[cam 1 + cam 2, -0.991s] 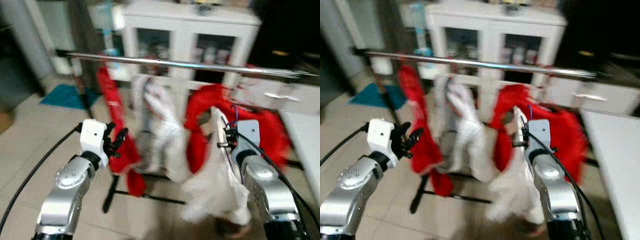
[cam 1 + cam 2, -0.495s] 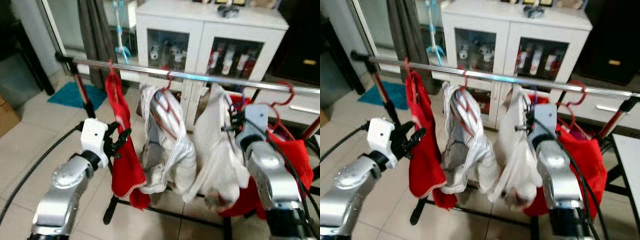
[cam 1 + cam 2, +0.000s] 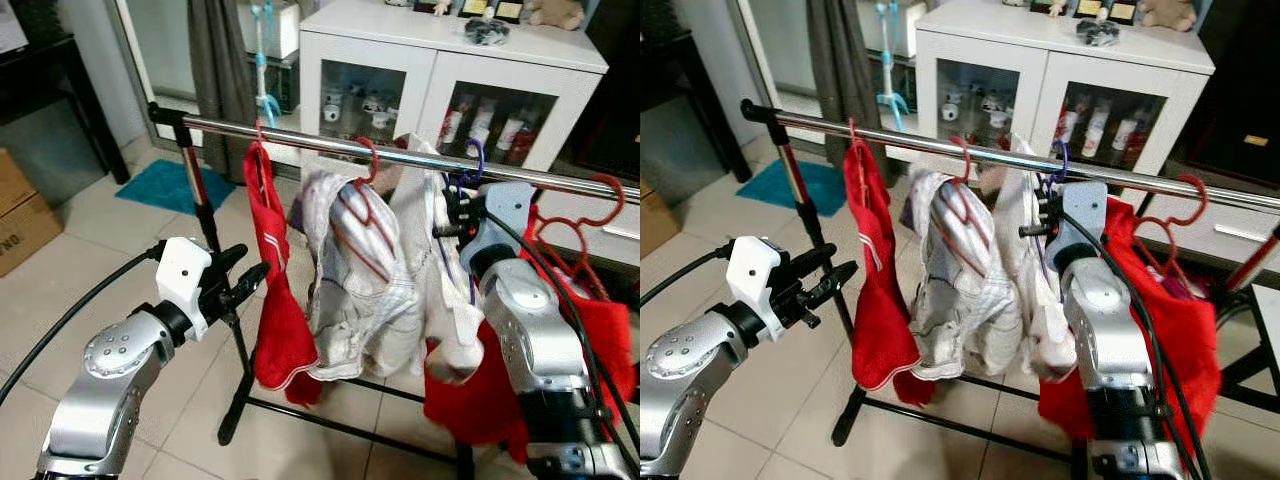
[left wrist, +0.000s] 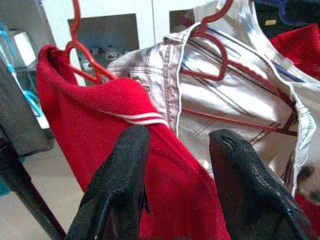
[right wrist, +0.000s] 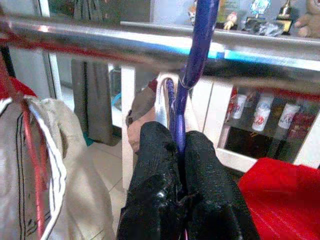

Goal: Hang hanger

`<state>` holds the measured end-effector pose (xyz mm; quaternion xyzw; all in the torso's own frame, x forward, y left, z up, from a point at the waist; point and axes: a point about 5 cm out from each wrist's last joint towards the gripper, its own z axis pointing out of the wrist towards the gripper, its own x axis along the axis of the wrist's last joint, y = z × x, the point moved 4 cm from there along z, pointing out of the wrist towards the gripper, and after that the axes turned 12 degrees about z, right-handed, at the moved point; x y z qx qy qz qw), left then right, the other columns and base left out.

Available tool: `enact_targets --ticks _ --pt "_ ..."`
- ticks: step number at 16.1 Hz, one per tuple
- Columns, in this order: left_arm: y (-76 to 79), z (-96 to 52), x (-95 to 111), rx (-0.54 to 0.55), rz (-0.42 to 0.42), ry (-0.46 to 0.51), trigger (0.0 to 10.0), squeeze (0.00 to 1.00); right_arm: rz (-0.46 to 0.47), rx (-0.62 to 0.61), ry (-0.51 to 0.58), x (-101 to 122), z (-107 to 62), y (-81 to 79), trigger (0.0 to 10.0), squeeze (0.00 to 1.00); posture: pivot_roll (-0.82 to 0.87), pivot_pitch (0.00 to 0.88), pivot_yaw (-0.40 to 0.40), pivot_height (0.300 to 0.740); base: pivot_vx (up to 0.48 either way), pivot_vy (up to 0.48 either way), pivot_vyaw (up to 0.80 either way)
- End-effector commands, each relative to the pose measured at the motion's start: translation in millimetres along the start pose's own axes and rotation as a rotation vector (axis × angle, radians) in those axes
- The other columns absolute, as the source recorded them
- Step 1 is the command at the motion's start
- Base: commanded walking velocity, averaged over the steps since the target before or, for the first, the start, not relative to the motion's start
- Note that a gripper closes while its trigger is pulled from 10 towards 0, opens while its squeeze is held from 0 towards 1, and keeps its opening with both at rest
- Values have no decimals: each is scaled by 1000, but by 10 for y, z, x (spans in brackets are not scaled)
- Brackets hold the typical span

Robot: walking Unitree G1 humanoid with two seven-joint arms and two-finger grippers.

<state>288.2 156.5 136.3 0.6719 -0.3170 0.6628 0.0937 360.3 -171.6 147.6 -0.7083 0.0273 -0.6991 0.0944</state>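
The purple hanger point(image 5: 192, 65), carrying a white garment point(image 3: 440, 270), has its hook at the silver rail point(image 3: 330, 145), between a striped white garment point(image 3: 360, 280) on a red hanger point(image 4: 215, 45) and a red garment point(image 3: 600, 340) on the robot's right. The right gripper point(image 5: 179, 150) has its fingers clenched on the hanger's neck just under the rail. The left gripper point(image 4: 175, 170) hovers with fingers spread apart, just before a red shirt point(image 3: 280, 320) hanging at the rail's left end.
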Motion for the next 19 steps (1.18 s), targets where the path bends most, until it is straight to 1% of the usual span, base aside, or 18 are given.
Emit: enact_targets --ticks 1,2,3,4,5,6,7,8,9,10,11,12,13,14,16,19 --pt "34 9 19 -22 15 4 10000 0 -2 12 30 39 -32 -23 10000 0 74 0 -15 740 0 0 0" --pt "73 20 16 -49 19 2 10000 0 -2 13 24 28 -27 -24 10000 0 64 0 -9 740 0 0 0" --pt "97 23 26 -72 21 4 10000 0 -11 8 16 63 25 -26 10000 0 64 0 -9 740 0 0 0" --pt "127 30 47 -105 28 13 10000 0 -22 8 3 117 127 -26 10000 0 58 0 -7 740 0 0 0" --pt "162 28 74 -144 27 26 10000 0 -41 8 -48 91 222 -19 10000 0 58 0 -8 740 0 0 0" --pt "200 15 78 -180 31 27 10000 0 -118 18 -195 -121 256 -10 10000 0 60 0 -10 740 0 0 0" --pt "211 10 76 -189 32 26 10000 0 -141 17 -240 -191 252 2 10000 0 63 0 -14 740 0 0 0" --pt "229 -6 58 -196 29 20 10000 0 -150 -8 -339 -367 210 65 10000 0 69 0 -19 740 0 0 0" --pt "216 -7 -1 -168 13 -10 10000 0 -120 -39 -323 -368 188 123 10000 678 68 0 -20 740 0 0 0" --pt "165 22 -41 -104 -3 -20 10000 0 -97 -34 -200 -190 184 140 10000 1000 65 0 -19 740 0 0 0" --pt "95 69 -10 -27 -17 5 10000 0 -51 51 -97 -20 126 64 10000 1000 59 0 -16 740 0 0 0" --pt "63 92 13 9 -18 18 10000 0 -7 96 -64 45 79 20 10000 1000 57 0 -14 740 0 0 0" --pt "15 144 34 62 -32 21 10000 0 51 159 22 201 -76 -25 10000 1000 52 0 -12 740 0 -266 0" --pt "22 160 35 69 -35 20 10000 0 21 172 69 267 -146 -32 10000 1000 52 0 -12 740 0 -322 0" --pt "49 177 23 71 -33 16 10000 0 35 226 39 211 -324 -100 10000 1000 44 0 -6 740 0 -339 0" --pt "44 185 26 73 -27 14 10000 0 33 254 47 212 -376 -151 10000 1000 41 0 -4 740 0 -340 0"
